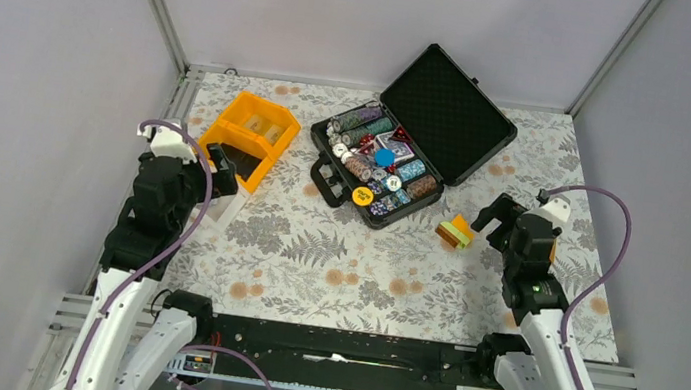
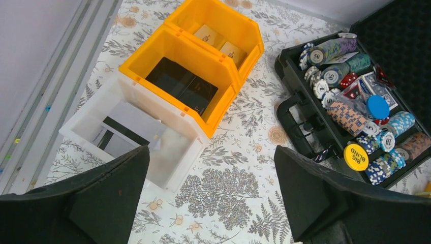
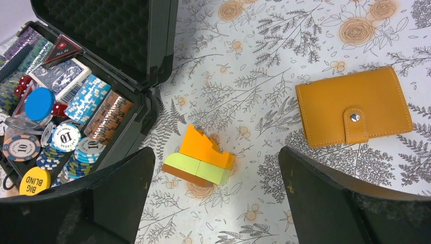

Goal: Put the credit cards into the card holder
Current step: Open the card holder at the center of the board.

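Observation:
Pale credit cards (image 2: 133, 123), one showing a black stripe, lie in a clear white bin (image 2: 175, 152) at the table's left. The card holder (image 3: 353, 107), a flat orange wallet, lies folded with its snap tab fastened on the floral cloth; in the top view my right arm hides it. My left gripper (image 2: 211, 152) (image 1: 220, 166) hangs open above the cloth beside the white bin's near corner, holding nothing. My right gripper (image 3: 216, 152) (image 1: 497, 218) is open and empty too, above a small toy block, with the card holder to its right.
An orange two-compartment bin (image 2: 231, 76) (image 1: 230, 124) behind the white bin holds dark flat items. An open black case (image 1: 454, 108) (image 3: 122, 30) of poker chips and playing cards sits centre back. An orange and green toy block (image 3: 201, 160) (image 1: 455, 232) lies on the cloth.

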